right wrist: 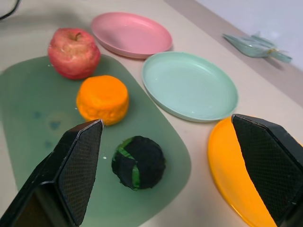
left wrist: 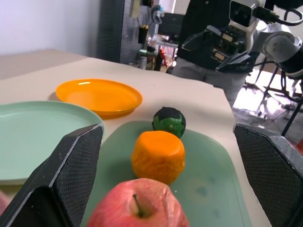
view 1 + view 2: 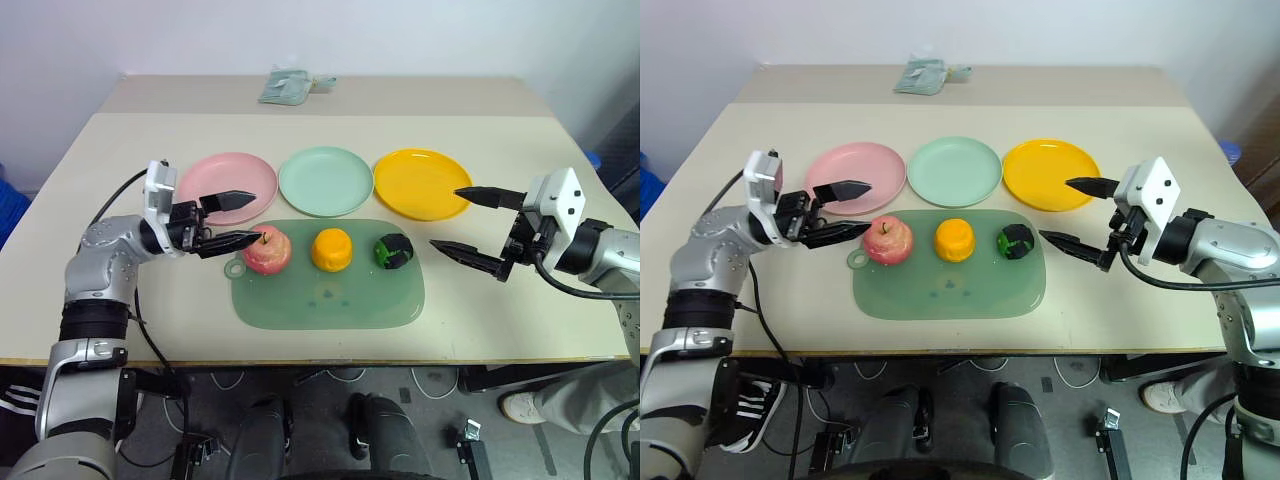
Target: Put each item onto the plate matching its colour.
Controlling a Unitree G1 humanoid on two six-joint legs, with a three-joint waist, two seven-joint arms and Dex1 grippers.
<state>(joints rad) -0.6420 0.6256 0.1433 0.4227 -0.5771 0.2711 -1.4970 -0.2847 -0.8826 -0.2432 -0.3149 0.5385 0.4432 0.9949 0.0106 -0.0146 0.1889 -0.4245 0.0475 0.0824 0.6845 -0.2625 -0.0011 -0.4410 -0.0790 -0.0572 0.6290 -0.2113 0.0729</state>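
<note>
On the green mat [image 3: 330, 295] three items lie in a row: a pink-red apple [image 3: 267, 250] at the left, an orange fruit [image 3: 332, 249] in the middle and a dark green-and-black lump [image 3: 393, 251] at the right. Behind the mat stand a pink plate [image 3: 226, 185], a mint green plate [image 3: 325, 180] and a yellow-orange plate [image 3: 422, 183], all bare. My left gripper [image 3: 258, 218] is open just left of the apple, its lower fingertip close to the fruit. Open and holding nothing, my right gripper [image 3: 444, 217] hovers right of the mat, by the yellow-orange plate's near edge.
A crumpled clear packet [image 3: 290, 85] lies at the back of the table. The table's front edge runs just below the mat, and bare tabletop [image 3: 520, 310] stretches on both sides of it.
</note>
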